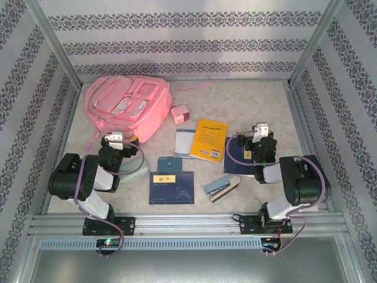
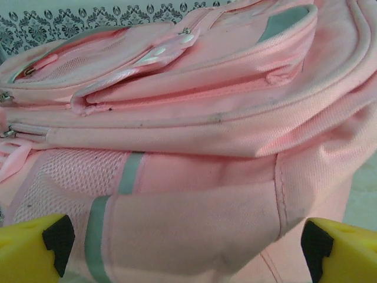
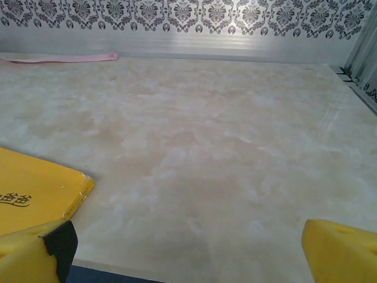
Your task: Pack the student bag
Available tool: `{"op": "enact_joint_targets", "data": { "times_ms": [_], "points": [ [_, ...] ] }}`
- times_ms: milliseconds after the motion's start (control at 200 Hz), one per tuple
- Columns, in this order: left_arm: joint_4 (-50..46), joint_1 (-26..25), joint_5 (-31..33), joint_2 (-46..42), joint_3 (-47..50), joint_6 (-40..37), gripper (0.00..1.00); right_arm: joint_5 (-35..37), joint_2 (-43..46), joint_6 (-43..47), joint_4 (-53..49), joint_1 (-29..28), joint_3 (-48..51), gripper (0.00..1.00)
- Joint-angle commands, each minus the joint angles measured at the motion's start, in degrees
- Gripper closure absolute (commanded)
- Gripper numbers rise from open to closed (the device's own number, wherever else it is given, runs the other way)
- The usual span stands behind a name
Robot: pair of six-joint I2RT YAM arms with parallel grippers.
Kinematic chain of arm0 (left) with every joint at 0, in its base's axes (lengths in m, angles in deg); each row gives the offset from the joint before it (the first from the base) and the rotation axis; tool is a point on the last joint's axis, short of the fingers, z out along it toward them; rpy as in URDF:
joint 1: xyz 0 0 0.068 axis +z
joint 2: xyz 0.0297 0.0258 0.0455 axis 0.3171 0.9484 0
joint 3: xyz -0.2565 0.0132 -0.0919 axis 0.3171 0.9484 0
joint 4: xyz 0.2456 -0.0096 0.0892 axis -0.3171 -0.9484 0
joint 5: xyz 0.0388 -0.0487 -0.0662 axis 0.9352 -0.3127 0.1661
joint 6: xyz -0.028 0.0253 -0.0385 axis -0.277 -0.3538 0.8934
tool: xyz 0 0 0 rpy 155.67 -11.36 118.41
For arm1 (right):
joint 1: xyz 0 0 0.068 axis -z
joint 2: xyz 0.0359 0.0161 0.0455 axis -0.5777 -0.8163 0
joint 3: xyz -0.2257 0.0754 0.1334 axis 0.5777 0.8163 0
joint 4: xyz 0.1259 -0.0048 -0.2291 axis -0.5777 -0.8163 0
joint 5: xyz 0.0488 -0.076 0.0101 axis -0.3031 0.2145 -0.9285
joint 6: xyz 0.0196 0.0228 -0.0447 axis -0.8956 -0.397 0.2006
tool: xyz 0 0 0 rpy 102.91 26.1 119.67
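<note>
The student bag (image 1: pixel 126 106) is laid flat at the far left of the table (image 1: pixel 247 100), front pockets upward, presumably so that its zips can be reached from above. Whether any pocket is unzipped cannot be told. One strap (image 3: pixel 65 58) is trailed along the far wall. Nothing is judged to be packed yet.

The left gripper (image 1: pixel 118 141) is held just before the bag's near edge, jaws spread wide and empty. Pink fabric is seen close between its yellow fingertips (image 2: pixel 35 247), a stance suited to taking hold of the bag. The right gripper (image 1: pixel 260 132) is likewise held wide and empty, low over a dark blue book (image 1: pixel 235 158) and beside the yellow book (image 1: pixel 210 138).

The loose items are spread across the middle, apparently so that each may be picked up singly. Counted:
- one bag
- one small pink box (image 1: pixel 180 113)
- one yellow book
- one pale notebook (image 1: pixel 185 143)
- two dark blue books, the second (image 1: pixel 171 187) at centre front
- one small teal booklet (image 1: pixel 166 163) at that book's far edge
- one grey-green case (image 1: pixel 222 187)
- one pale green item (image 1: pixel 136 165), partly hidden by the left arm
</note>
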Motion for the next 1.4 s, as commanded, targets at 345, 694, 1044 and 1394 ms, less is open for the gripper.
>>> {"op": "enact_joint_targets", "data": {
  "times_ms": [345, 694, 1044, 1394],
  "points": [
    [3.68, 0.06, -6.74, 0.19, 0.66, -3.56, 0.0, -1.16, 0.6, 0.43, 0.32, 0.0, -1.05, 0.02],
    [5.61, -0.11, -1.31, 0.84, 1.1, -1.82, 0.0, -6.29, 0.53, 0.93, 2.27, 0.79, -0.03, 0.02],
    [1.92, -0.61, 1.23, -0.16, -0.3, -1.65, 0.0, -6.54, 0.55, 1.09, 1.2, 0.79, -0.59, 0.02],
    [-7.11, -0.74, 9.99, -17.07, 2.44, 1.34, 0.0, 7.13, 11.1, 5.01, -1.67, -6.16, 2.37, 0.02]
  ]
}}
